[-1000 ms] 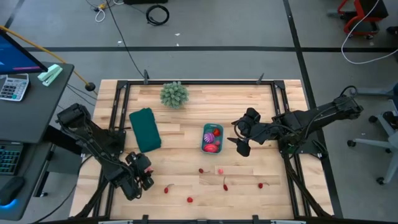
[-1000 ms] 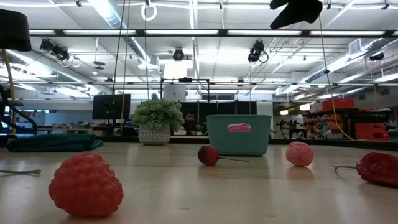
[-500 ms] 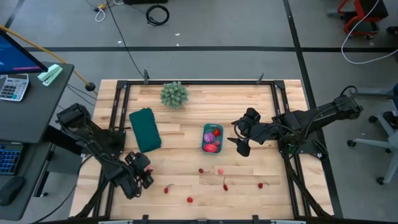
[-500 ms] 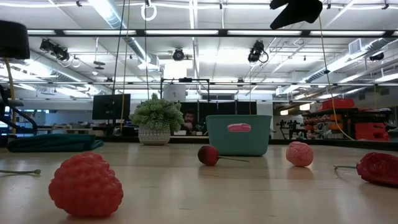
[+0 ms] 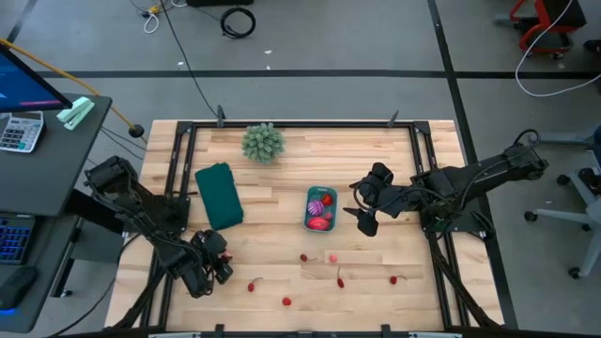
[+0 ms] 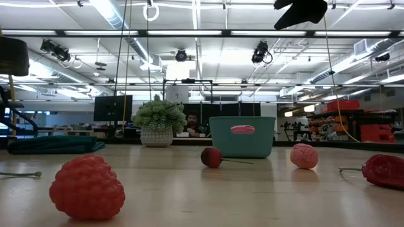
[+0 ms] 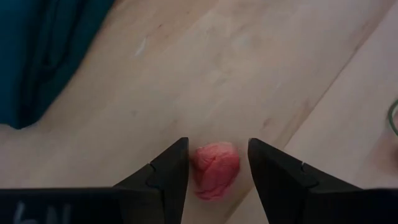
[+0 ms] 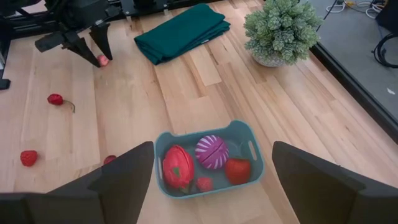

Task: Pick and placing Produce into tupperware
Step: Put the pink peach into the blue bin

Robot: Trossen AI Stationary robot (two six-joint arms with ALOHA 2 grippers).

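Observation:
The teal tub [image 5: 319, 208] stands mid-table and holds a purple ball [image 8: 212, 151] and red pieces [image 8: 178, 167]. Several small red and pink produce pieces lie on the table nearer the front edge [image 5: 331, 257], [image 5: 286, 301], [image 6: 86, 186]. My left gripper [image 5: 208, 265] is open at the front left. Its fingers stand on either side of a pink-red piece [image 7: 214, 169] that lies on the wood, with a small gap on each side. The piece also shows in the right wrist view [image 8: 101, 60]. My right gripper [image 5: 364, 212] is open and empty, raised just right of the tub.
A folded dark green cloth [image 5: 219, 195] lies left of the tub, just beyond my left gripper. A spiky pale-green plant ball in a pot [image 5: 263, 142] stands at the far edge. A dark metal frame [image 5: 300, 123] borders the table. A person shows in the room behind [image 6: 189, 123].
My left gripper has come down a little. My right gripper and the produce have stayed where they were.

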